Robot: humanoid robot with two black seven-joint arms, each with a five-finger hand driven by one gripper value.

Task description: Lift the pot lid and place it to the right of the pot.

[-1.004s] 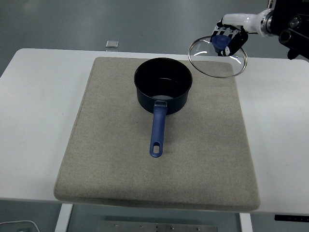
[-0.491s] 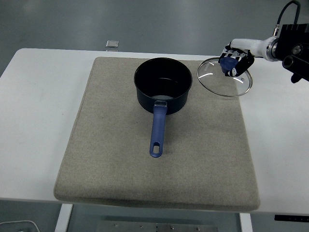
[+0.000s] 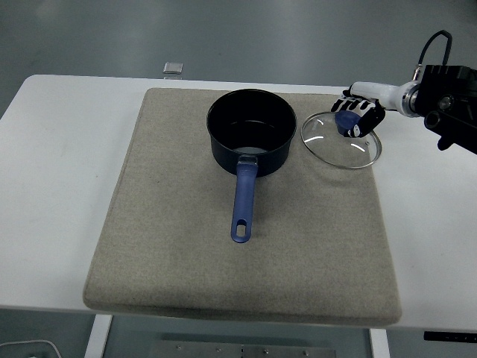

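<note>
A dark blue pot (image 3: 251,138) with a blue handle (image 3: 243,203) pointing toward me stands open on the grey mat (image 3: 179,239). The glass lid (image 3: 328,145) with a blue knob sits low at the mat's right side, just right of the pot, level with it or a little behind. My right hand (image 3: 356,115) comes in from the right edge and is curled around the lid's blue knob. Whether the lid rests on the mat or hovers just above it I cannot tell. My left arm is out of view.
The white table (image 3: 59,164) extends around the mat on both sides. A small grey square object (image 3: 173,68) lies on the floor beyond the table's far edge. A black cable (image 3: 432,45) loops above my right forearm.
My right hand has carried the lid down from above the mat's far right corner to mat level beside the pot. The pot has not moved.
</note>
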